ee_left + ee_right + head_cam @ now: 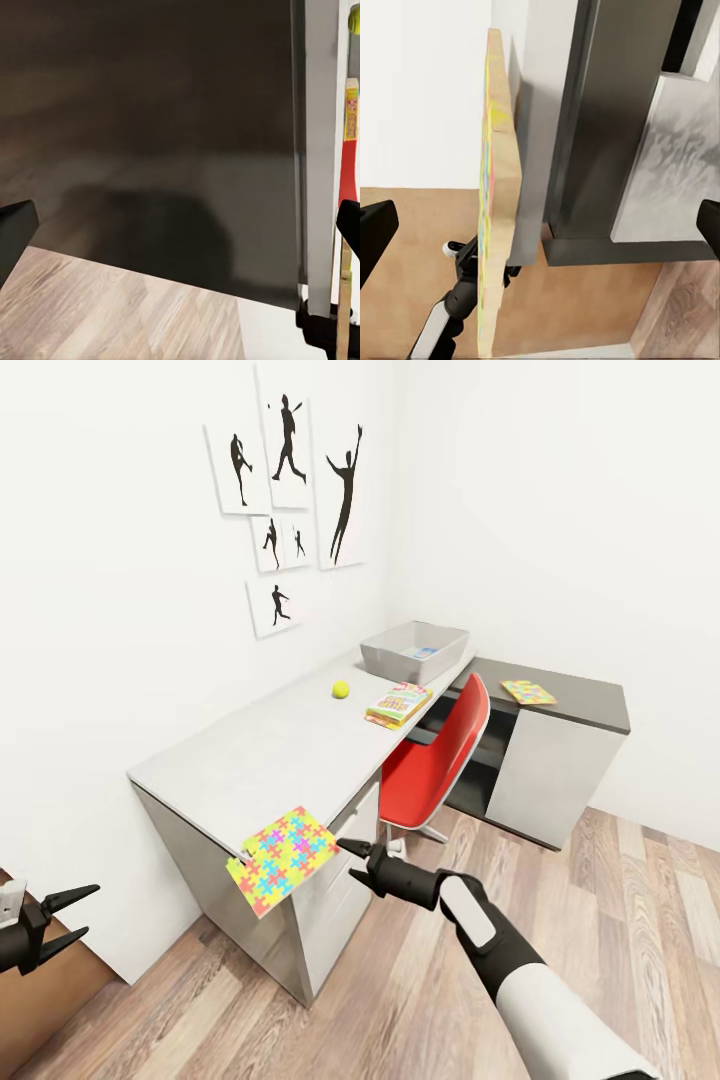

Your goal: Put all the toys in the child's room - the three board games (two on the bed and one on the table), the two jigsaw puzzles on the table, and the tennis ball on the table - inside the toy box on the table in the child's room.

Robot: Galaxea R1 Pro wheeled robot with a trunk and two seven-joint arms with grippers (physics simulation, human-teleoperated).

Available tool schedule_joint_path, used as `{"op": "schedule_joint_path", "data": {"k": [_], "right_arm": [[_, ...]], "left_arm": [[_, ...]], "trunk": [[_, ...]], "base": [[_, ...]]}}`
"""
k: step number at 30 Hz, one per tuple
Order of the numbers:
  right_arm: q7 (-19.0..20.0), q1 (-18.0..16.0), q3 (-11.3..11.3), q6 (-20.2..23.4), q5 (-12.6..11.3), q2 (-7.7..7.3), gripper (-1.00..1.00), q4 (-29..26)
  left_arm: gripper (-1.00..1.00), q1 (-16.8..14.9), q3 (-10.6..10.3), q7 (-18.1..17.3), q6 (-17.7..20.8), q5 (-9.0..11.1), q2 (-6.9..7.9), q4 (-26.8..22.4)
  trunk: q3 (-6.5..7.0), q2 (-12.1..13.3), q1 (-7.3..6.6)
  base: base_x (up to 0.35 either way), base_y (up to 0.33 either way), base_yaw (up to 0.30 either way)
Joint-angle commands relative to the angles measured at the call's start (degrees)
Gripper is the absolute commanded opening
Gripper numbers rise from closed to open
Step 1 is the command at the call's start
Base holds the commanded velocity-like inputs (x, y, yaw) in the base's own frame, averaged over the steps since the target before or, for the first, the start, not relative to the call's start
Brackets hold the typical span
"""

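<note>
Bright patchwork colour marks the jigsaw puzzle (283, 859) that hangs over the near corner of the table (270, 750), tilted, most of it off the edge. In my right wrist view I see it edge-on (499, 202), a thin yellowish board standing against the grey table side. My right fingers (352, 862) are spread and empty, just beside its lower right edge, not yet around it. My left fingers (72, 912) are spread too, low and well apart from the table, holding nothing.

The toy box (415, 650) sits at the far end of the table against the wall, with something blue inside it. The tennis ball (341, 688) lies in front of it, and a board game (399, 704) rests near the table's front edge beside the red chair (440, 755). A second jigsaw puzzle (528, 692) lies on the lower dark desk (580, 705).

The step, as I judge it, is to take this overhanging puzzle. It is thin and barely balanced, so a nudge could tip it to the floor. I would bring one finger above and one below the free edge, square to the board, close firmly well in from the corner, then lift it before carrying it to the toy box.
</note>
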Motion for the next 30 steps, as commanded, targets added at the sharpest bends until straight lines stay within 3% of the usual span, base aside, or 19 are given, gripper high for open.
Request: {"op": "schedule_joint_path", "data": {"k": [1, 30], "right_arm": [[0.1, 0.0, 0.1, 0.2, -0.1, 0.01, 1.0, 0.0], [0.1, 0.0, 0.6, 0.1, 0.0, -0.02, 1.0, 0.0]], "left_arm": [[1.0, -0.1, 0.1, -0.3, 0.2, -0.3, -0.01, 0.0], [1.0, -0.1, 0.1, -0.3, 0.1, -0.3, -0.01, 0.0]], "trunk": [[-0.05, 0.0, 0.0], [-0.05, 0.0, 0.0]], "base": [[0.0, 0.0, 0.0], [0.011, 0.025, 0.0]]}}
